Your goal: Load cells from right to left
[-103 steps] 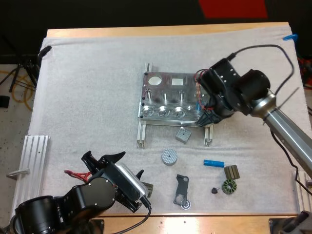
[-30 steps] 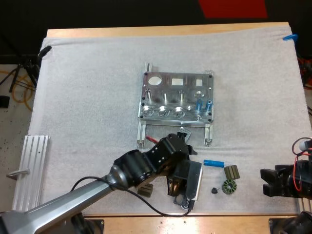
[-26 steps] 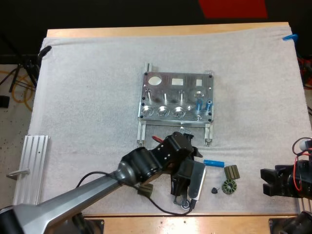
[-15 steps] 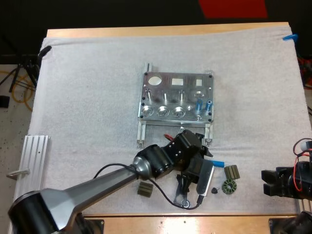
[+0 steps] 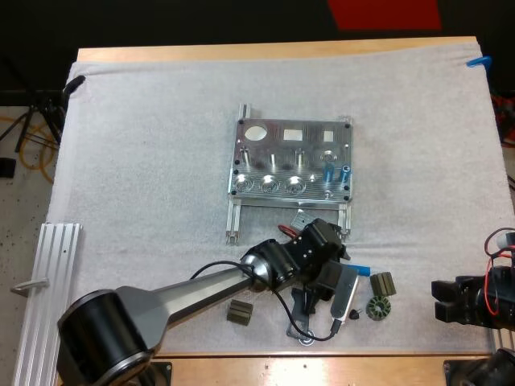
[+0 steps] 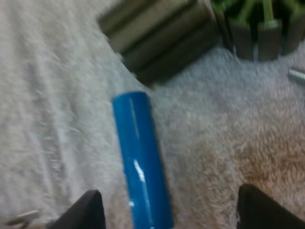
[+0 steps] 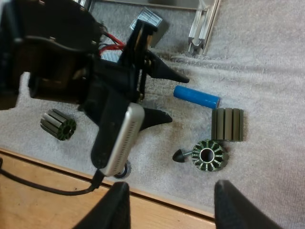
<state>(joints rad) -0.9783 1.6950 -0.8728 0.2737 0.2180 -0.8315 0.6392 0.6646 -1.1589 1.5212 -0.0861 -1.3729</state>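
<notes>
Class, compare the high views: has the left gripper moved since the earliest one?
Yes. The left gripper swung rightwards, from left of the metal fixture to below its right end, at the blue cylinder.

No readable text, labels or numbers anywhere.

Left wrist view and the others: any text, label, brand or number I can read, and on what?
None can be read.
Bright blue cylinder lying on the white mat: plain, no print.
Silver metal fixture plate: no legible marking.
Small grey square block beside the fixture's rail: face too small to read.
</notes>
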